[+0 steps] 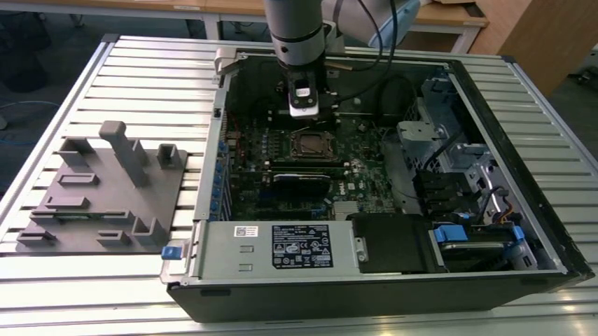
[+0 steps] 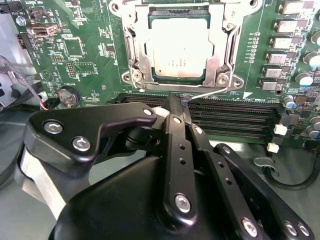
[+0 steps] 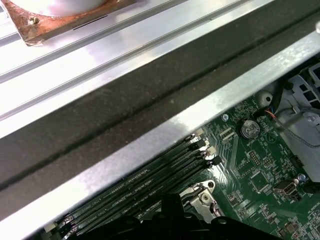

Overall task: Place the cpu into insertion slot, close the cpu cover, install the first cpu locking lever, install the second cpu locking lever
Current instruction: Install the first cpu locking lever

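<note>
Slatted metal table [image 1: 140, 77], open PC case [image 1: 523, 259] on it | exterior view: gripper [image 1: 303, 112] hangs over insertion slot [image 1: 309, 144] | second wrist view: cpu [image 2: 177, 47] seated in slot, cpu cover [image 2: 218, 42] down around it, fingers [image 2: 176, 112] pinched together on thin wire lever [image 2: 210, 92] | first wrist view: memory slots [image 3: 150, 175] beside case wall.

The silver-topped cpu [image 2: 177, 47] lies flat in the insertion slot [image 2: 131, 50], framed by the closed silvery cpu cover [image 2: 220, 40].

memory slots [image 3: 150, 185], coin battery [image 3: 249, 129], green board [image 3: 250, 175]
</note>
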Controlling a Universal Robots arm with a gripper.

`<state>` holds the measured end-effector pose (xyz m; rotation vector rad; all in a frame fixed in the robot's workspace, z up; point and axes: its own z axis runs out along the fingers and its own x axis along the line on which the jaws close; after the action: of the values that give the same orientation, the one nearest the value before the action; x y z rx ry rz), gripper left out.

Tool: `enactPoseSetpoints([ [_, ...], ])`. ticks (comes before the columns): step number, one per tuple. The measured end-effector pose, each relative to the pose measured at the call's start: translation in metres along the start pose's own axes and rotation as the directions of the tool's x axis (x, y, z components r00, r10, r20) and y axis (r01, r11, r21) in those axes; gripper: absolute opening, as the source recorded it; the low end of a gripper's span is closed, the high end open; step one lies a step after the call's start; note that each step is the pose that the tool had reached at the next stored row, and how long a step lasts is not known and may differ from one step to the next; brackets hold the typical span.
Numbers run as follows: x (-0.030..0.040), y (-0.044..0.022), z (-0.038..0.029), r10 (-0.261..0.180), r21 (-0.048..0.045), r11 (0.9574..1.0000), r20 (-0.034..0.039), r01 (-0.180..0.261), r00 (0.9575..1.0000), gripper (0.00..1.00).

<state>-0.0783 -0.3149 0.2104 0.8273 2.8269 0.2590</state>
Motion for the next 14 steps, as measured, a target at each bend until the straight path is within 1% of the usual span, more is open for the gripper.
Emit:
enactPoseSetpoints([
  [3,0.0000,0.0000,-0.0001,0.000,-0.0010,1.0000,0.0018,0.000,1.0000,0.10],
  [8,0.0000,0.0001,0.0001,-0.002,-0.0079,1.0000,0.0111,0.002,0.9999,0.10],
  [14,0.0000,-0.0001,0.0001,-0.002,-0.0091,1.0000,0.0131,0.002,0.9999,0.10],
])
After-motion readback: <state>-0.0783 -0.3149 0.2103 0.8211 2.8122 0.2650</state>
